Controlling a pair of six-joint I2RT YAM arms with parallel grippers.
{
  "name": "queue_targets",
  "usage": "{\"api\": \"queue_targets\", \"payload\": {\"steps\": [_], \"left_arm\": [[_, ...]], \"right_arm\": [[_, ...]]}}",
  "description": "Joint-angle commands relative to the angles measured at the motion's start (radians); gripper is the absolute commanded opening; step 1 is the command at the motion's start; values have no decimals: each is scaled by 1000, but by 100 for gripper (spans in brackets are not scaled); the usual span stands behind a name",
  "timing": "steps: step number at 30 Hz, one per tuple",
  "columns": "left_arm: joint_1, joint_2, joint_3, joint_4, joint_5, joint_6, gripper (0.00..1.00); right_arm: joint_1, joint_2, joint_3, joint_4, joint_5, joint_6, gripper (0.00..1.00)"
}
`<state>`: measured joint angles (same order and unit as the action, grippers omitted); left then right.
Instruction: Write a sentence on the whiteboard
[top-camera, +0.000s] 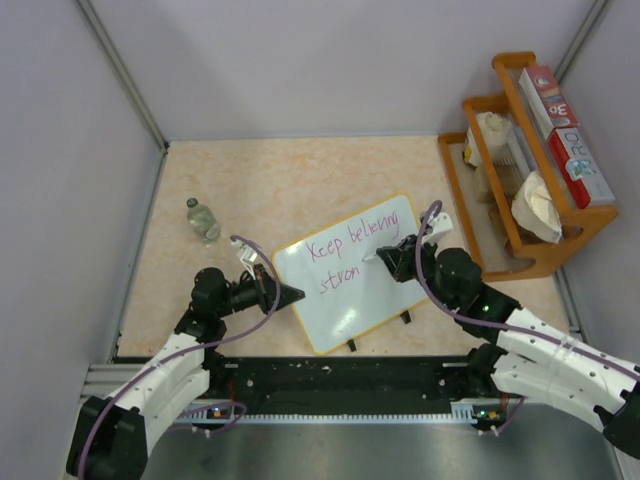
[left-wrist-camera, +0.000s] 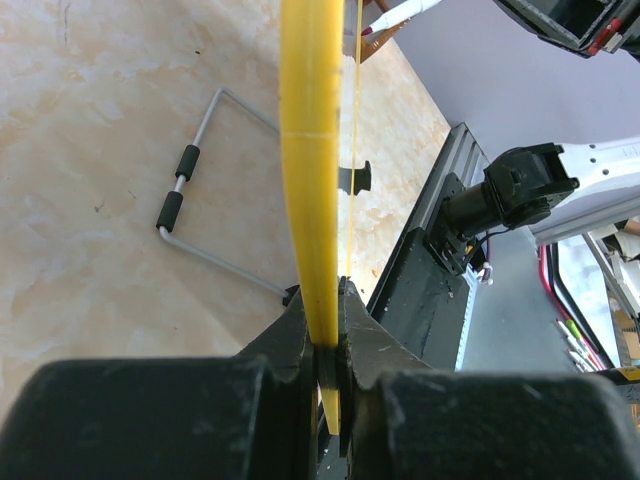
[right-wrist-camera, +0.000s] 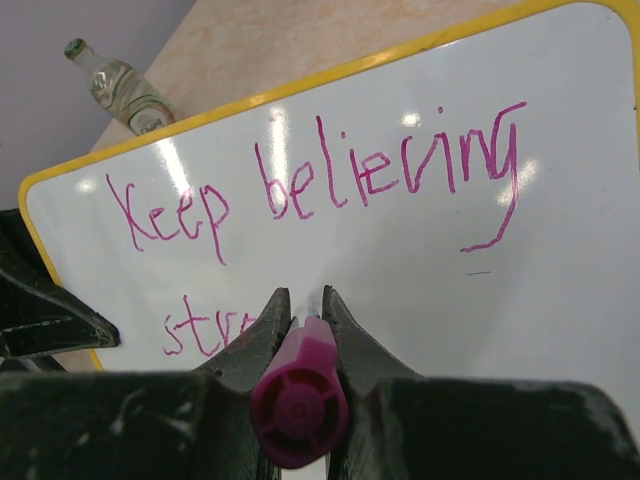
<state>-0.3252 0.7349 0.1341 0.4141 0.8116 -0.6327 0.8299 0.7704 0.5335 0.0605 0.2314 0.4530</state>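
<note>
1. The left gripper is at the whiteboard's left edge. In the left wrist view its jaws are closed tight on the yellow rim, pinning the board so it stands tilted off the table.
2. The right gripper is clamped on a purple marker, whose cap end faces the wrist camera. The tip sticks out past the fingers, but I cannot tell whether it touches the board.
3. The whiteboard lies at centre table between the two arms. Its own wire stand is behind and under it.
4. The sentence reads "Keep believing" on the upper line and "stron" below. The step in hand looks like finishing that second word.
5. The next move probably calls for one more letter just right of the "n". That needs light, even tip pressure while the left arm holds the board steady.
6. Farther off are a small bottle at the left and a wooden rack at the right, both well apart from the board.
</note>
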Motion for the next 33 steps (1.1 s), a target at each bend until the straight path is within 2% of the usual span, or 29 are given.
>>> {"api": "queue_targets", "payload": {"steps": [1, 33], "left_arm": [[-11, 4, -33, -55, 29, 146, 0], [-11, 4, -33, -57, 27, 145, 0]], "right_arm": [[-11, 18, 46, 25, 11, -23, 0], [-11, -6, -35, -5, -60, 10, 0]]}}
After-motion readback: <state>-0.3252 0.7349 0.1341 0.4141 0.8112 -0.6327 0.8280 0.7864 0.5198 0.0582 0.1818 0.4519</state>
